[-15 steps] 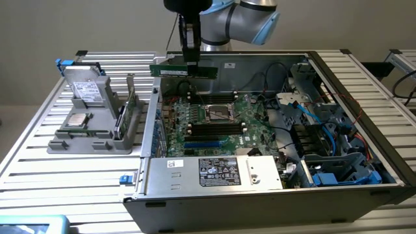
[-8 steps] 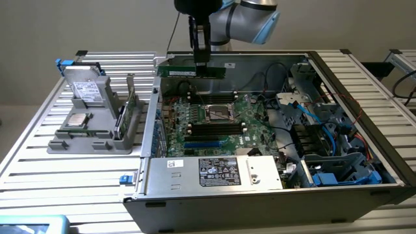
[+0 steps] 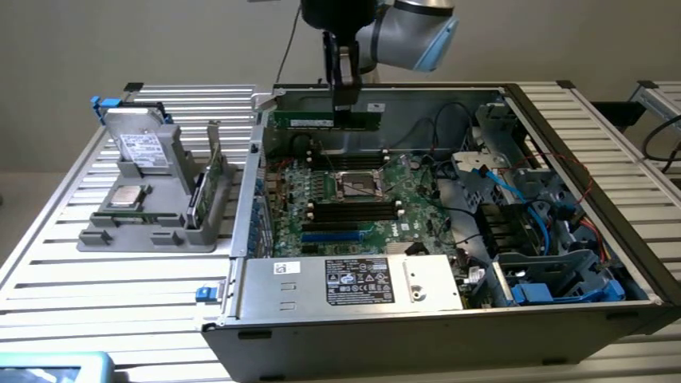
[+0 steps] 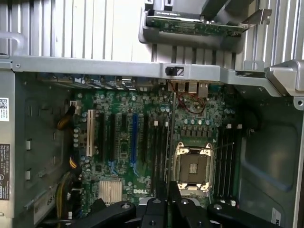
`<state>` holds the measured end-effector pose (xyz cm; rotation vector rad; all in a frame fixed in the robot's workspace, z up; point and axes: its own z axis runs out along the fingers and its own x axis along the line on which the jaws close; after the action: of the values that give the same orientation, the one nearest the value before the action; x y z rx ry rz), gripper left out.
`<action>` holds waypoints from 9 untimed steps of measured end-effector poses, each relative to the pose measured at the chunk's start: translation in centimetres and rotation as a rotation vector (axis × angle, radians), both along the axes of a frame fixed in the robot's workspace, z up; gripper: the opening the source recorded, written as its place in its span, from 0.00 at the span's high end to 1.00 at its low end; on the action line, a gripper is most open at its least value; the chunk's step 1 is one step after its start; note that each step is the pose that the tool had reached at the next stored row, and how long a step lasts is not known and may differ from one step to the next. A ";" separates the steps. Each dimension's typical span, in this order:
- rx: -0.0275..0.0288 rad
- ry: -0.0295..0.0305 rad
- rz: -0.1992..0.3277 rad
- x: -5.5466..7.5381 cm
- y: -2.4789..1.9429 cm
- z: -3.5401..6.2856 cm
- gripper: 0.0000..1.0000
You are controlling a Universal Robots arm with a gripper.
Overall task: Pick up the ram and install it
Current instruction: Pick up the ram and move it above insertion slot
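At nine o'clock in the exterior view, a gray holder (image 3: 159, 231) keeps spare parts upright beside the open case (image 3: 426, 335). At twelve o'clock, above the case's far wall, the gripper (image 3: 343, 106) is clenched on the ram (image 3: 303, 121). It holds the stick level by its upper edge, probably so the contacts face the motherboard (image 3: 293, 211) slots (image 3: 346, 209).

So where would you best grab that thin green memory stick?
By its upper long edge, from above, pinching the two flat faces, as the gripper holds the ram now. It hangs on edge, long and thin, so that leaves its lower edge free toward the motherboard's slots.
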<state>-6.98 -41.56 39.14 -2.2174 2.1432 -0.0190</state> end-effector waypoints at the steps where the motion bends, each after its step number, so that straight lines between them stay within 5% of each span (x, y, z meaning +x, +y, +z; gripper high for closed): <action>1: -0.0013 -0.0003 0.001 0.3 0.09 -0.12 0.86; 9: -0.0107 -0.0104 0.008 2.0 1.23 -0.80 0.86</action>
<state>-4.96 -40.33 38.34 -2.2270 2.1336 -0.0416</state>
